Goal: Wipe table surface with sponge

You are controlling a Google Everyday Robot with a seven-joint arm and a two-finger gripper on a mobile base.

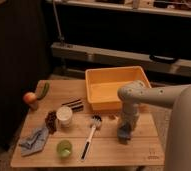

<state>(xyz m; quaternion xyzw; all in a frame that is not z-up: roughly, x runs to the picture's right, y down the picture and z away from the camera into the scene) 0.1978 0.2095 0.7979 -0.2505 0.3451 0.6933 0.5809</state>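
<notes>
Where the robot's gripper (124,131) comes down on the right part of the pale wooden counter (139,152), a small grey-blue sponge (123,136) is held low, just in front of the tub's near right corner; the jaws appear closed on the sponge from above, though the exact grip is hard to make out; the light grey arm (139,92) bends in from the right edge and drops nearly straight down to it, crossing the tub's right front corner

Just behind the sponge stands a large orange plastic tub (114,86), rectangular and open-topped; to the sponge's left, apart from it, lies a dish brush with a white handle and dark head (89,139), head toward the tub; left of the handle's near end stands a small green cup (64,148); behind that cup is a white round cup (64,114), with a dark brown lumpy item (51,121) touching or just beside its left side; a dark striped bar (75,105) lies between the white cup and the tub; a crumpled blue-grey cloth (34,141) lies near the front left corner; at the far left edge sit an orange-red round fruit (29,97) and, just behind it, a green elongated item (43,90)
</notes>
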